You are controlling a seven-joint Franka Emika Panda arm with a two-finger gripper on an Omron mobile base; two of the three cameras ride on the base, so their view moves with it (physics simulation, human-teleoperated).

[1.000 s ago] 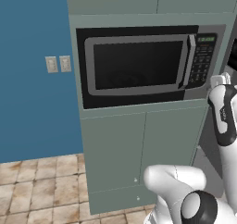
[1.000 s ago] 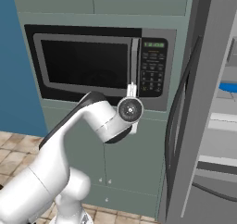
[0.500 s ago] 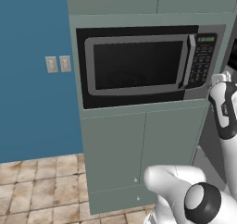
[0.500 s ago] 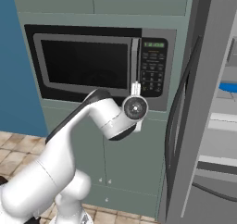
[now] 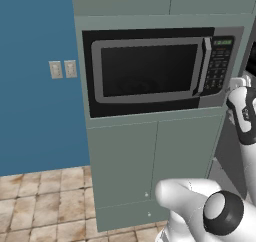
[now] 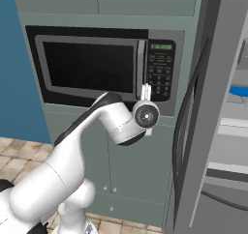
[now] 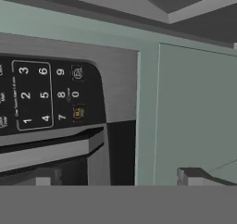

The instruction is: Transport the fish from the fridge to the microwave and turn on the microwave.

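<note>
The microwave (image 5: 150,71) (image 6: 92,66) sits built into green cabinetry with its dark-windowed door closed. My gripper (image 6: 147,89) (image 5: 239,81) hovers just in front of the lower left corner of the black keypad (image 6: 160,73) (image 7: 41,98). It is open, fingertips (image 7: 196,176) wide apart with nothing between them. The hand view looks at the number keys and a small yellow-marked button (image 7: 77,112). To the right the fridge (image 6: 215,107) stands open. The fish is hidden. A blue shape (image 6: 238,90) lies on a fridge shelf at the picture's edge; I cannot tell what it is.
The thick fridge door (image 6: 193,131) juts out close to the right of my arm. Green cabinet doors (image 5: 150,161) run below the microwave, more cabinets above. A blue wall with two switch plates (image 5: 62,68) lies left, over a tiled floor (image 5: 40,201).
The hand has crept slightly rightward and closer to the keypad's lower corner. The microwave door and the fridge are unchanged.
</note>
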